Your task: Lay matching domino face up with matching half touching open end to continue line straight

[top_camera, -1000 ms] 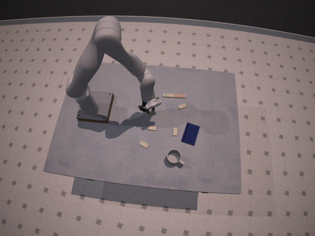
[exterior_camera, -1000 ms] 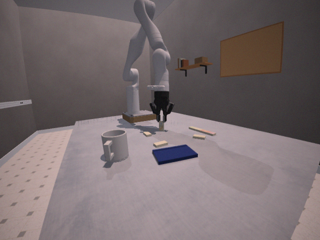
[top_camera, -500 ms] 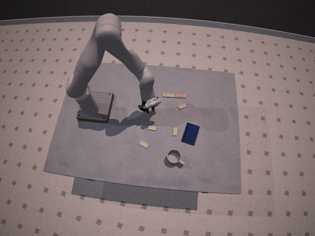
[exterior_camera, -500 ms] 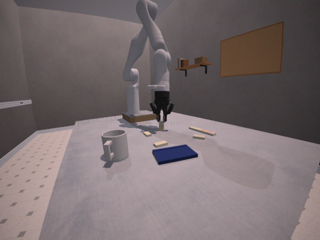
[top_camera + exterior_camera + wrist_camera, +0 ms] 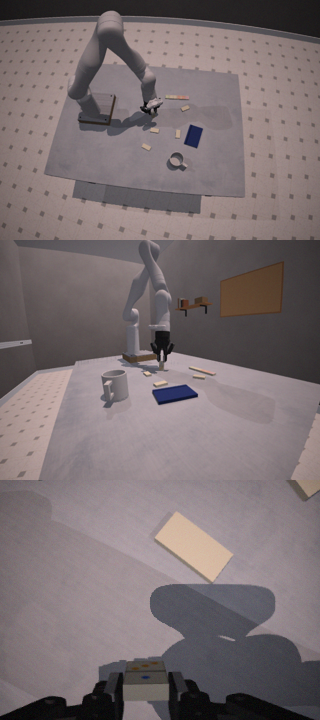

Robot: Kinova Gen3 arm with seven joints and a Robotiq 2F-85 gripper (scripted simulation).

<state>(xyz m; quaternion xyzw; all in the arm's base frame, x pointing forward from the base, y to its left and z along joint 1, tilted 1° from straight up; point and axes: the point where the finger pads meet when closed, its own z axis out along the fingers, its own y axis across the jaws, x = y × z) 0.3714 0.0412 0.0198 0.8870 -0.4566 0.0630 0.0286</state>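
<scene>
Orange and blue pips mark the domino the gripper grips.

My tool grips a domino showing orange and blue pips; a blank-faced domino lies apart on the table.
</scene>
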